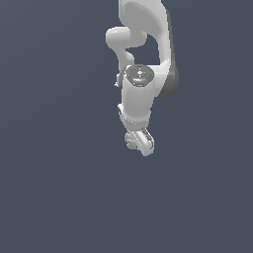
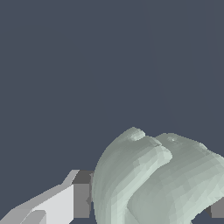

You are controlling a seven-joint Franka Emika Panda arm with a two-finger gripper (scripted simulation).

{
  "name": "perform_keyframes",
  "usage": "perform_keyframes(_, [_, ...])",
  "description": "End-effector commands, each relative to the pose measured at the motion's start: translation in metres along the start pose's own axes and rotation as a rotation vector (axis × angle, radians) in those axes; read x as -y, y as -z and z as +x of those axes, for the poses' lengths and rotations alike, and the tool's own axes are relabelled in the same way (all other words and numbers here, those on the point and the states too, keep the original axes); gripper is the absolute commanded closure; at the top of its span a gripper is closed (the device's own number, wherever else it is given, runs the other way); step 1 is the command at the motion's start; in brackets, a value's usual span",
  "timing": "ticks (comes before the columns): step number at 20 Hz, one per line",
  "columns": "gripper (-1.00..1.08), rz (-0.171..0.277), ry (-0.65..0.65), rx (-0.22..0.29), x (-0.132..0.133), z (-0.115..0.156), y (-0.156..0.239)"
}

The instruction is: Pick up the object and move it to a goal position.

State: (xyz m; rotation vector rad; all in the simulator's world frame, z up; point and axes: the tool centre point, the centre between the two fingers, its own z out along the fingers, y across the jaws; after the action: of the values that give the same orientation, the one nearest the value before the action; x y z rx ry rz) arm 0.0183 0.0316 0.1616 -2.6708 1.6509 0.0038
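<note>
Although no goal marker shows in either view, we find the pale grey-green lump (image 2: 157,179) clamped between the gripper (image 1: 139,142) jaws, so pickup looks complete; we judge the carry to goal remains.

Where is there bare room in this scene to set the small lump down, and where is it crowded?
The dark surface is bare on the exterior view's left and right of the arm, and below the gripper. It is crowded only at the gripper itself, where the pale grey-green lump sits between the fingers.
</note>
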Motion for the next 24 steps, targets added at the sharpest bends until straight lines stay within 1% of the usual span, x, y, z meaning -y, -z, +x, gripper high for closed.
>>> perform_keyframes(1, [1.08, 0.001, 0.0, 0.0, -0.015, -0.003, 0.016])
perform_keyframes(8, [1.08, 0.001, 0.0, 0.0, -0.055, -0.012, 0.061])
perform_keyframes(13, [1.08, 0.0, 0.0, -0.001, -0.078, -0.016, 0.087])
perform_keyframes(19, [1.08, 0.0, 0.0, -0.002, -0.096, -0.02, 0.109])
perform_keyframes(24, [1.08, 0.0, 0.0, -0.003, -0.103, -0.021, 0.119])
